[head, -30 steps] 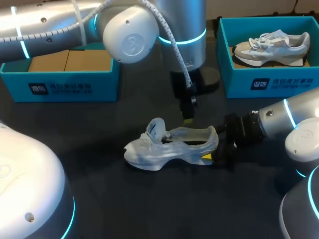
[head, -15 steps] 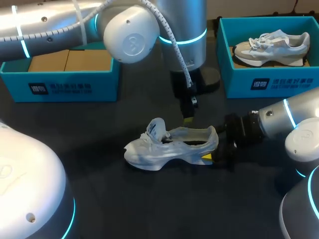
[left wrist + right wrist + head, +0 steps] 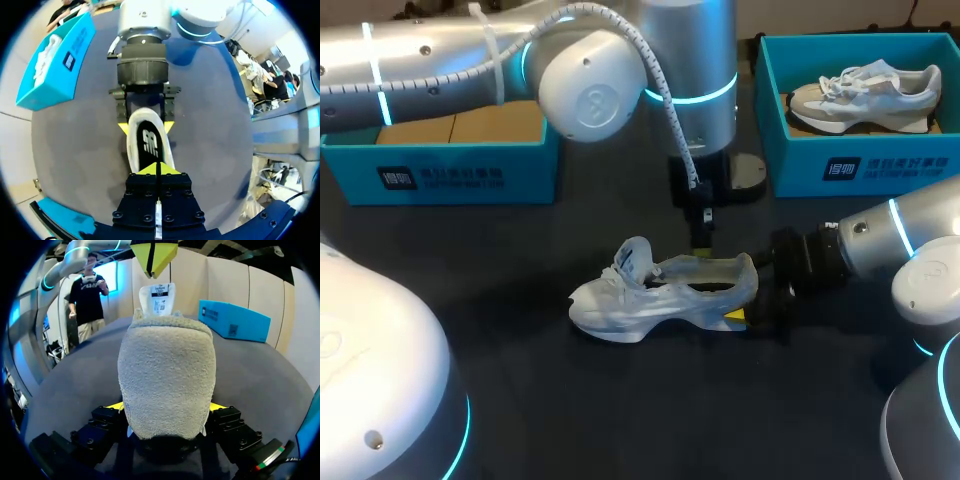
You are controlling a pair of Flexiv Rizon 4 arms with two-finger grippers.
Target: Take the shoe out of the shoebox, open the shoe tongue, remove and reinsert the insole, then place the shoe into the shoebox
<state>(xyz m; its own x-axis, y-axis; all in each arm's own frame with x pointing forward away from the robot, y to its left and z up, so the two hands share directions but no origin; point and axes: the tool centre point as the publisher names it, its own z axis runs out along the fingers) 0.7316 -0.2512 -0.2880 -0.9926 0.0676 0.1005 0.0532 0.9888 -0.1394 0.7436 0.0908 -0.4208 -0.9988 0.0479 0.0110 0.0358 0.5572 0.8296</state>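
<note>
**A:** Where does the shoe sit against the two grippers?

**B:** The shoe (image 3: pixel 660 295) stands on its sole on the table (image 3: pixel 570 400), outside both boxes. The right gripper (image 3: pixel 165 407) is clamped on the shoe's heel, with one yellow finger pressed to each side. The left gripper (image 3: pixel 157 169) hangs straight over the shoe's opening, towards the tongue end. Its tips are pinched together with nothing visible between them. I cannot tell whether they touch the shoe.

**A:** How much room is there around the shoe?

**B:** There is bare table on the near side of the shoe and past its toe. The card-filled shoebox (image 3: pixel 450 175) stands well apart from the shoe, beyond the toe end on the far side. The second shoebox (image 3: pixel 880 170), with the other shoe (image 3: pixel 865 95) inside it, stands well apart beyond the heel end, also on the far side. The left arm crosses above the shoe's far side, and the right arm stretches away behind the heel.

**A:** What does one view show that the others miss?

**B:** The left wrist view looks down into the shoe. It shows the dark insole (image 3: pixel 150 145) lying inside, and the right gripper's fingers on both sides of the heel. The right wrist view shows the fuzzy back of the heel filling the gap between its own fingers. It also shows the tongue (image 3: pixel 156 299) standing upright beyond the heel, with the left gripper's tips just above it. Only the head view shows the shoe side-on together with both boxes.
</note>
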